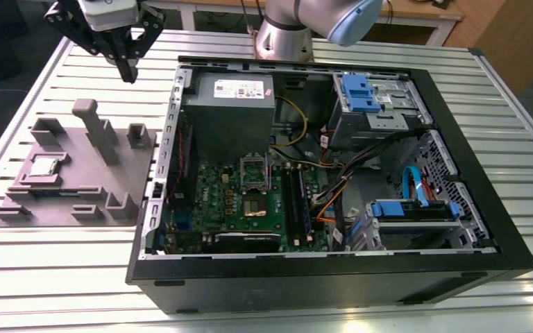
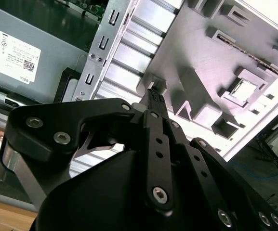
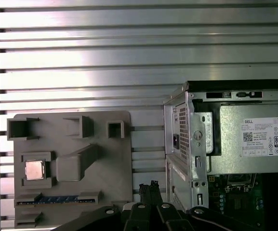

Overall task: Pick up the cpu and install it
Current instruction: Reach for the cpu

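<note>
The cpu lies unpicked in its recess on the grey fixture plate. The gripper hangs near that plate, jaws pinched together and empty.

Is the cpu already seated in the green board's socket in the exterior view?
No: the cpu lies in a recess of the grey holder plate, outside the computer case, on the exterior view's left.

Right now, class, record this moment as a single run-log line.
gripper: shut, empty, raised over table | cpu: in grey fixture pocket, not picked | computer case: open
</note>
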Motion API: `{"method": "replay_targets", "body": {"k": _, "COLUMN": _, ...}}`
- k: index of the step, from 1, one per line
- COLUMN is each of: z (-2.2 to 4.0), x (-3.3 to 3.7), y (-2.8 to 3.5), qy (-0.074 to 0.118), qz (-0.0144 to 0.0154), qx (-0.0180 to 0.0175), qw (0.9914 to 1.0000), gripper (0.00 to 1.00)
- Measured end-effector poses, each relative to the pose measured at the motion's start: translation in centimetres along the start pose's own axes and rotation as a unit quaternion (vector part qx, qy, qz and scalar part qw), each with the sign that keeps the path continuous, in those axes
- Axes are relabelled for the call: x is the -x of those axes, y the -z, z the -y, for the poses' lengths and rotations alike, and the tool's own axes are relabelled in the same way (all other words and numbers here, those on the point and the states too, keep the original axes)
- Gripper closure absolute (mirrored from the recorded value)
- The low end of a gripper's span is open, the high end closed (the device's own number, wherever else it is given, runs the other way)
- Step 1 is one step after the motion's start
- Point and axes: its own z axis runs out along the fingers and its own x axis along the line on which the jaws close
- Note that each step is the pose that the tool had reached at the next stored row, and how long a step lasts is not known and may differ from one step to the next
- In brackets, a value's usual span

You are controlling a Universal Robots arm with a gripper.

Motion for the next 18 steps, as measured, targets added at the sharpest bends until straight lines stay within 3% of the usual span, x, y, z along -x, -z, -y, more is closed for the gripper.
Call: {"method": "replay_targets", "body": {"k": 18, "z": 0.03, "x": -0.47, "y": -0.02, "qy": 0.000, "qz": 0.0000, "qx": 0.0000, "qw": 1.00000, "gripper": 0.90}}
